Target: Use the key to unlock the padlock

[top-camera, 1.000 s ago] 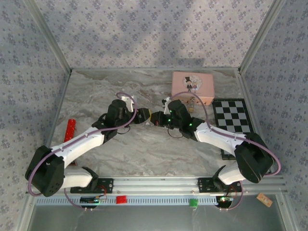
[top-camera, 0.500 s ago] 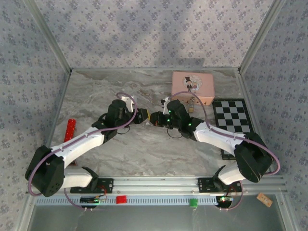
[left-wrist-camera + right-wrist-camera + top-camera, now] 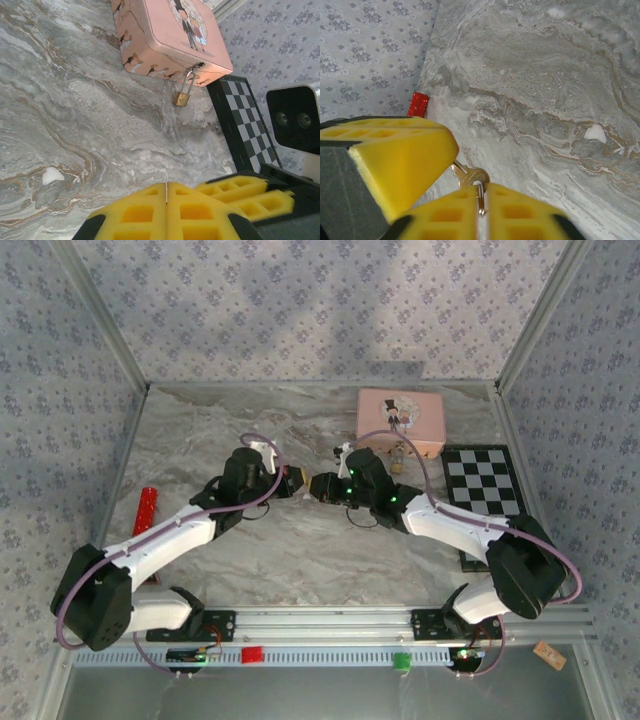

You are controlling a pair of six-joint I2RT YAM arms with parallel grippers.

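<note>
The left gripper (image 3: 166,189) is closed tight on the small brass key (image 3: 469,176); the right gripper (image 3: 482,197) has pads a slit apart at its ring, grip unclear; the tiny brass-gold padlock (image 3: 182,98) hangs on the pink printed tin (image 3: 167,37).

Bright, even, diffuse light from overhead. Soft, faint shadows on the grey marbled tabletop (image 3: 300,560) under the arms and beside the pink cartoon-printed tin (image 3: 165,30). In the 2 wrist views, blurred yellow foam finger pads (image 3: 135,212) close to the lens, with slight wide-angle stretching toward the edges.
</note>
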